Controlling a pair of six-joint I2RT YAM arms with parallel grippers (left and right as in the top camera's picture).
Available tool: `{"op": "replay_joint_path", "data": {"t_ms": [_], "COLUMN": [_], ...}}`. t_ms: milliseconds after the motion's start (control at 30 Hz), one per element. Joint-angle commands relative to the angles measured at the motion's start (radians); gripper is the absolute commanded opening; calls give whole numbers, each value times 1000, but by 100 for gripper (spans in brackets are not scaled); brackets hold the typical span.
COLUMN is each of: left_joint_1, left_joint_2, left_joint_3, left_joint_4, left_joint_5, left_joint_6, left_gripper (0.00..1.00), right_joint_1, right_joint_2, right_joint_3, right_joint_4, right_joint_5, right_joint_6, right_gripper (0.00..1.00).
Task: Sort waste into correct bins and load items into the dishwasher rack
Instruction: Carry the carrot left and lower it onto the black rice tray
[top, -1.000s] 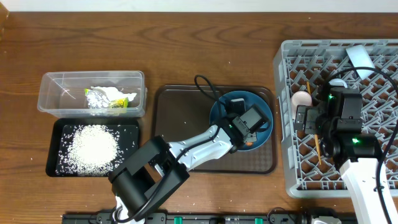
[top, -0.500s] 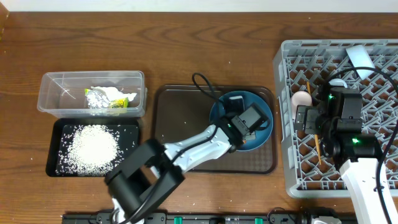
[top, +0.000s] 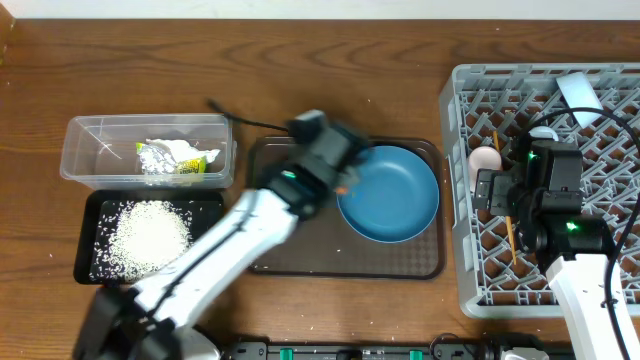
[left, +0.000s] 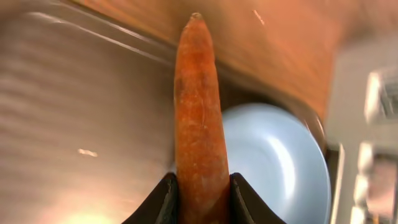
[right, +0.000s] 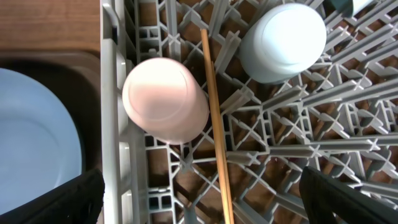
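Currently, entries run from the biggest item down. The brown wooden bench (top: 300, 60) carries everything. At its right end sits the grey plastic dishwasher rack (top: 470, 290), and mid-bench is the dark brown rectangular tray (top: 300, 255). To the left are the clear plastic tub (top: 100, 128) with crumpled wrappers in it and, just in front of it, the shallow black tray (top: 95, 205) with a heap of white grains. The round blue plate (top: 395, 200) lies on the right half of the brown tray and looks bare.

The right tool (right: 199, 199) hangs over the rack's left edge with its fingers spread wide and nothing between them. Beneath it are an upturned pink cup (right: 165, 99), a pale white cup (right: 283, 40) and a thin wooden chopstick (right: 214, 124) lying across the grid.

The left tool (left: 200, 190) is closed narrow on the tapered orange carrot (left: 198, 112). It grips the thick end, with the tip pointing away. From overhead I place the carrot aloft at the plate's left rim, over the brown tray. The wrist view is blurred.

Handling judgement: the carrot is light and stiff, with dull, slightly rough skin, so it is not fragile. The taper is the risk, since it could slide out tip-first if held further along. The thick end is the right hold. I read it as food waste and expect it belongs with the grains, not the wrappers.
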Motion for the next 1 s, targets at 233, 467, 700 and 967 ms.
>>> {"op": "replay_joint_path", "data": {"t_ms": [233,467,700,967], "left_joint_1": [510,848,1009,1024], "left_joint_2": [-219,-207,-187,-173], "left_joint_3": [17,-8,-122,-238], "left_joint_4": [-267,-370,-279,-196], "left_joint_5": [-30,-4,83,82], "left_joint_6": [8,8,9,35], "left_gripper": [13,13,14,14], "right_joint_1": [-6,-6,-6,-6], "right_joint_2": [-8,-8,-8,-8], "right_joint_3": [18,18,18,18], "right_joint_4": [-1,-1,-1,-1], "right_joint_5": [-3,-3,-3,-3], "right_joint_6": [13,13,13,13], "right_gripper": [99,99,99,99]}}
